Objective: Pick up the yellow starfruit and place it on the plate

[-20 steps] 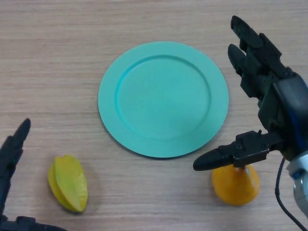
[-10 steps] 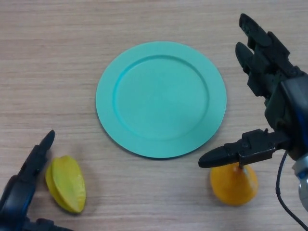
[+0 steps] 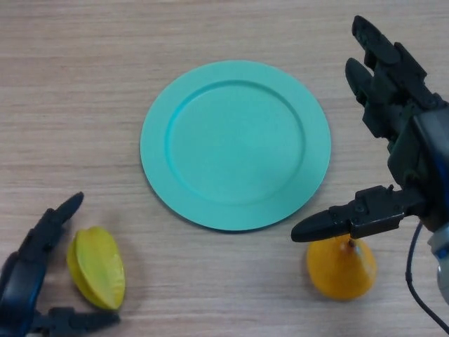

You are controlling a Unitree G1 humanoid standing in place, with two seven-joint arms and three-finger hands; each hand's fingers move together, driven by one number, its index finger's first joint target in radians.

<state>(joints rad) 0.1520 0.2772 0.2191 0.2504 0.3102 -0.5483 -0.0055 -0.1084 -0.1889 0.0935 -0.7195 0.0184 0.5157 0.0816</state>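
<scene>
on the table [image 3: 84,84] a bare teal plate [image 3: 235,144], starfruit [image 3: 97,267] between spread left hand [image 3: 31,281] fingers

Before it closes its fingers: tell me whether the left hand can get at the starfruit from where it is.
Probably yes. The left hand is open right beside the starfruit, fingers on its left and thumb below it, with nothing between them on the table.

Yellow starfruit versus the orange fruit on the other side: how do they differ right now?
The yellow starfruit is yellow-green with ridged faces and lies near the left hand, whose fingers bracket it without closing on it. The orange fruit is deep orange and smooth, tapering upward, and sits under the thumb of the open right hand. The starfruit lies lower left of the round teal plate, the orange fruit lower right. Both rest on the wooden table, off the plate.
</scene>
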